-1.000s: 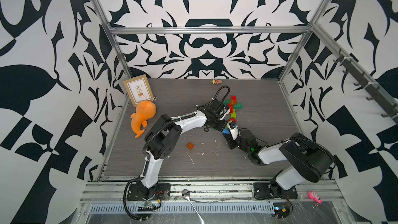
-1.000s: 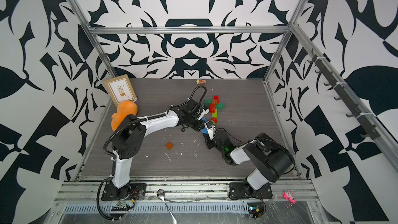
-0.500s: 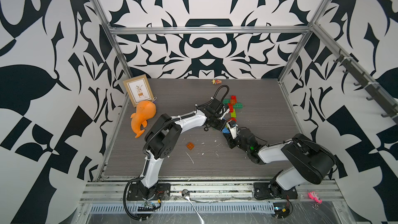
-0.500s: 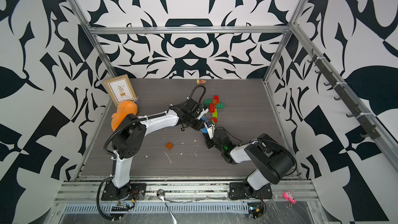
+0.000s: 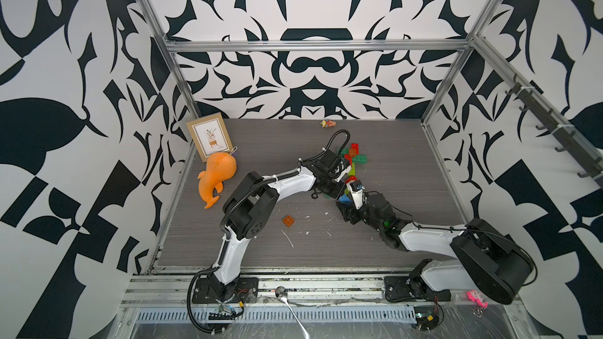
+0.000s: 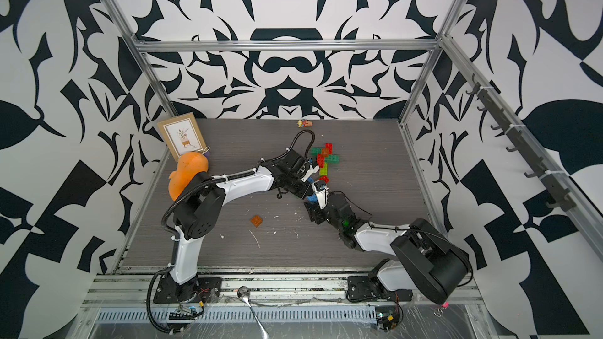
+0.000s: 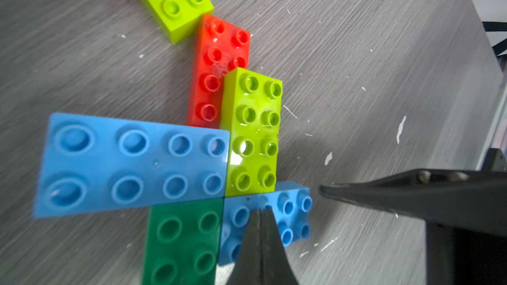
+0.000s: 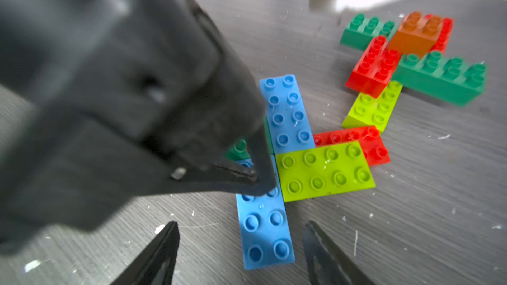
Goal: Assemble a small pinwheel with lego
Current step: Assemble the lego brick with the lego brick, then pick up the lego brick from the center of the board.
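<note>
Though four-brick pinwheel lies laid out, orange brick loose near-left, uncapped; my left gripper tips together on centre, right gripper apart.

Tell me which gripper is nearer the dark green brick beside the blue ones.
Left. Left gripper, shut, is over a blue brick beside the dark green brick; right gripper, open, flanks the blue brick's far end.

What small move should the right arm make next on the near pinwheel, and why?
Probably draw the right gripper back off the blue brick and fetch the loose orange brick. Its jaws stand open astride that brick, the shut left gripper sits on the centre, and the far pinwheel has an orange cap that this one lacks.
</note>
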Controlling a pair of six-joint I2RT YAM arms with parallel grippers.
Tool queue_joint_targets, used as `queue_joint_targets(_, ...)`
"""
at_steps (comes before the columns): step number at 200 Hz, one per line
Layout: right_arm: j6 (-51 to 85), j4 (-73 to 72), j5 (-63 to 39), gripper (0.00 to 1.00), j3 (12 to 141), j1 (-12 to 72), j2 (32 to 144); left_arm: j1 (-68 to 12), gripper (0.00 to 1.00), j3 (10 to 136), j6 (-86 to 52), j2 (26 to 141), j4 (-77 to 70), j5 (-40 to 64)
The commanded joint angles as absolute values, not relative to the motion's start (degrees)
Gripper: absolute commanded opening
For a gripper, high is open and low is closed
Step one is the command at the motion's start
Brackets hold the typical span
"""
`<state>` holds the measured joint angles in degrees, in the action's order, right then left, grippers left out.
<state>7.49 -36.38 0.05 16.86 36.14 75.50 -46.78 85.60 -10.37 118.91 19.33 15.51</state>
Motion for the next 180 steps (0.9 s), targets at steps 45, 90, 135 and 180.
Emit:
queue_joint_targets(45,9.21,-13.7,1.2,0.99,23.44,36.43,57.07,-43.39,0.03,85.89,-17.12,115.26,17.35,27.09)
queue_joint_targets(90,18.44,-0.82,7.43,0.99,33.0,35.92,51.72,-42.3,0.27,68.92,-27.31,99.23,-1.18,32.0)
queue_joint_targets(135,23.7,9.83,8.52,0.99,45.01,33.47,60.15,-43.46,0.86,42.93,-27.15,68.47,4.37,5.4)
queue_joint_targets(180,26.63,5.15,2.68,0.99,40.35,32.78,60.29,-43.85,1.0,32.28,-26.41,57.29,21.36,-1.02)
